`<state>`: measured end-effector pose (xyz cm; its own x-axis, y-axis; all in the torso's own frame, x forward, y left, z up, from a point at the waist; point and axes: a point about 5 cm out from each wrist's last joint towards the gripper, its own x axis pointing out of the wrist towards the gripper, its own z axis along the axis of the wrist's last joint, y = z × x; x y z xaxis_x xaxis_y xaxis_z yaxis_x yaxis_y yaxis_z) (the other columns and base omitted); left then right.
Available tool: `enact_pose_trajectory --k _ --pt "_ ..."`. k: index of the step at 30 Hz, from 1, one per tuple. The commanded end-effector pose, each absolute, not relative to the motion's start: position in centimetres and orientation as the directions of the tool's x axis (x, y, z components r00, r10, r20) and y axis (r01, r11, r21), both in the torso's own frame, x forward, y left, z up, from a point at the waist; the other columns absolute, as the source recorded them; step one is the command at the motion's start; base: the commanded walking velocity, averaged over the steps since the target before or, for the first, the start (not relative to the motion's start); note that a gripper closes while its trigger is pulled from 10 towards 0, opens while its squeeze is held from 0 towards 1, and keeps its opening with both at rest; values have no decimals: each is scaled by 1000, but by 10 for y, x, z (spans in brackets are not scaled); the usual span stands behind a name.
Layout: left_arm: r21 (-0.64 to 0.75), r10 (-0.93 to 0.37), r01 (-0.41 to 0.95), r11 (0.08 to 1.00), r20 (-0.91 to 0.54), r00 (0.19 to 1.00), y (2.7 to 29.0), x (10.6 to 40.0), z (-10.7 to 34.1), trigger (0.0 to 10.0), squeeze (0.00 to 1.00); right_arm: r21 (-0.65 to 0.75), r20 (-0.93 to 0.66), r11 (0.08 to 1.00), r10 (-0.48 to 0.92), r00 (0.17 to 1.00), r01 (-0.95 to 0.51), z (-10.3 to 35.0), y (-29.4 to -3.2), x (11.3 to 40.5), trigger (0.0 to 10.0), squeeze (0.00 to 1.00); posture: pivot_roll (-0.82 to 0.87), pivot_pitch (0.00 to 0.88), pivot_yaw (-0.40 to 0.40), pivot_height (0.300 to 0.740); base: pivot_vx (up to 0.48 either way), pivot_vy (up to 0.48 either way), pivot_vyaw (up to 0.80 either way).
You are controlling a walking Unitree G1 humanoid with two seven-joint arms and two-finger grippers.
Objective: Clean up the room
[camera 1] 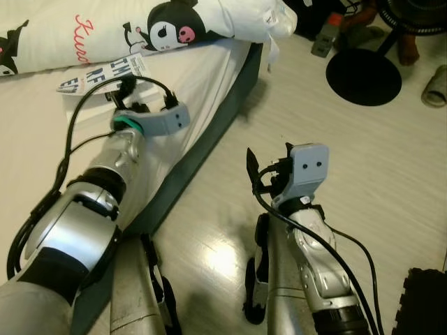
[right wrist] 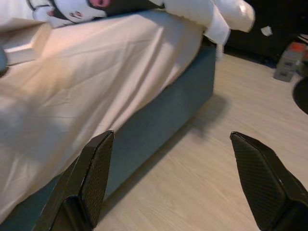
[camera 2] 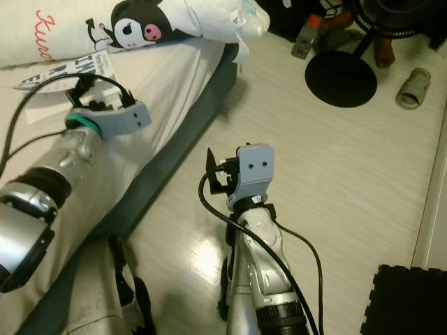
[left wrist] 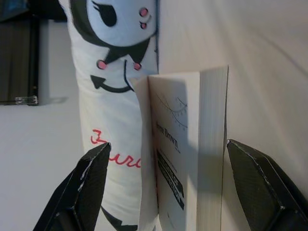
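Observation:
A white paperback book (camera 1: pixel 103 74) with black lettering lies on the cream bed sheet (camera 1: pixel 202 77), right against a long white pillow (camera 1: pixel 140 28) printed with a cartoon character. My left gripper (left wrist: pixel 168 147) hovers over the bed just short of the book, open, its fingers on either side of the book's (left wrist: pixel 187 154) near end without touching it. The cover is slightly lifted. My right gripper (right wrist: pixel 172 138) hangs open and empty over the wooden floor beside the bed's dark teal side (right wrist: pixel 183 110).
A black round fan base (camera 1: pixel 363 75) stands on the floor at the far right, with a grey object (camera 1: pixel 325 40) next to it and a pale roll (camera 1: pixel 434 85) further right. A black foam mat (camera 1: pixel 422 300) lies at the near right corner.

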<state>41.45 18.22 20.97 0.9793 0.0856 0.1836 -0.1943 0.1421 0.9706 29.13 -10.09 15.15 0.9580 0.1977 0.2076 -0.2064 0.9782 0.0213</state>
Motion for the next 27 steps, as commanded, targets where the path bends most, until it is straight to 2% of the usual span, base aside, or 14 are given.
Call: enact_pose_trajectory --k 1,7,8,11,13,15,18,19,20,23,24,27 --pt "982 144 -135 132 116 983 198 411 198 10000 0 27 183 981 185 965 -194 146 -103 287 10000 0 -157 356 81 545 0 0 0" --pt "983 210 -131 129 102 972 221 408 200 10000 0 27 183 984 170 968 -178 147 -106 286 10000 0 -162 357 86 545 0 0 0" --pt "980 246 -137 143 100 964 231 406 200 10000 0 27 182 984 166 969 -174 147 -107 285 10000 0 -164 360 84 545 0 0 0" --pt "976 277 -146 161 97 956 238 404 200 10000 0 27 182 985 165 969 -172 147 -107 285 10000 0 -164 360 83 545 0 0 0" --pt "966 318 -174 193 106 942 246 401 199 10000 0 27 181 985 165 970 -172 147 -108 285 10000 0 -163 366 75 545 0 0 0" --pt "933 375 -235 271 123 919 254 398 197 10000 0 27 177 984 171 969 -178 147 -107 285 10000 0 -157 371 67 545 0 0 0" --pt "920 384 -255 297 129 914 255 397 196 10000 0 27 174 983 176 969 -183 146 -106 285 10000 0 -156 372 63 545 0 0 0" --pt "911 385 -267 314 134 913 254 397 195 9333 0 27 172 982 180 968 -187 146 -105 285 10000 0 -156 374 62 545 0 0 0" --pt "907 378 -273 320 142 915 251 397 194 6471 0 28 172 981 183 968 -190 146 -104 285 10000 0 -157 375 60 545 0 0 0" --pt "907 378 -273 320 142 915 251 397 194 6471 0 28 172 981 183 968 -190 146 -104 285 10000 0 -157 375 60 545 0 0 0" --pt "905 370 -277 323 149 917 249 398 194 0 0 28 171 981 184 968 -192 147 -103 285 10000 0 -157 375 60 545 0 0 0" --pt "900 345 -283 331 164 924 242 399 193 0 0 28 171 981 184 968 -192 147 -103 285 10000 0 -162 379 59 545 0 0 0"
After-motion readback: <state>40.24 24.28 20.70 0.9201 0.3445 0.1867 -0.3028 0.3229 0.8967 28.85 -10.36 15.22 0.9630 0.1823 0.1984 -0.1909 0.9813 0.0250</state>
